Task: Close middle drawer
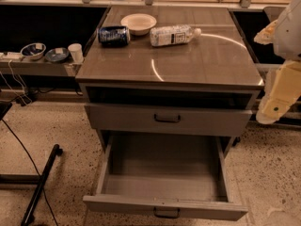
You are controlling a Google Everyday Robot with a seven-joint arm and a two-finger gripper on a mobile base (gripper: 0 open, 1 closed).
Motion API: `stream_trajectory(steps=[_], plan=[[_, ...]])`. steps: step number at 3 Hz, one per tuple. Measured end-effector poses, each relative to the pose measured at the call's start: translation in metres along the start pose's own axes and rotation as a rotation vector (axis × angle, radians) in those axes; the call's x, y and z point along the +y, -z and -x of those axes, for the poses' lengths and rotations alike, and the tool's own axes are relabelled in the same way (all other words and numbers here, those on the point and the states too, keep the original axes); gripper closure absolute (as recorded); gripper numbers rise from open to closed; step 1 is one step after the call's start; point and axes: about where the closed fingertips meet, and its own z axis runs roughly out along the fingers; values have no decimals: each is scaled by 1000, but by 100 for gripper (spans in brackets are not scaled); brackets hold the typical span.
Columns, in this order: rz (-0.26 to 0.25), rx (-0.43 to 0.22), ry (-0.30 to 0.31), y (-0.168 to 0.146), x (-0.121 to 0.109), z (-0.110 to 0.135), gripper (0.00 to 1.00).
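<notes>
The middle drawer [164, 166] is a grey metal tray with a low front panel and a small dark handle [167, 213]. It is pulled far out toward the camera and its tray is empty. Above it is a taller drawer front [122, 118] with the same kind of handle, with a dark gap under the cabinet top. The lowest drawer is hidden beneath the open one. My gripper [276, 98] is the cream and white part at the right edge, beside the cabinet's right front corner and above the open drawer's level. It touches nothing.
On the cabinet top [211, 60] lie a blue can [113, 35], a white bowl [138, 23] and a plastic bottle [174, 35]. A low shelf at the left holds bowls [33, 50] and a cup [75, 52]. A black stand leg [41, 182] and cables lie on the speckled floor at the left.
</notes>
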Motion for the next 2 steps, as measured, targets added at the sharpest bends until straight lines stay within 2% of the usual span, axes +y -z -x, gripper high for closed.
stream_trajectory(steps=[1, 2], plan=[[-18, 3, 10, -1, 3, -4, 0], [-7, 33, 24, -18, 16, -26, 0]])
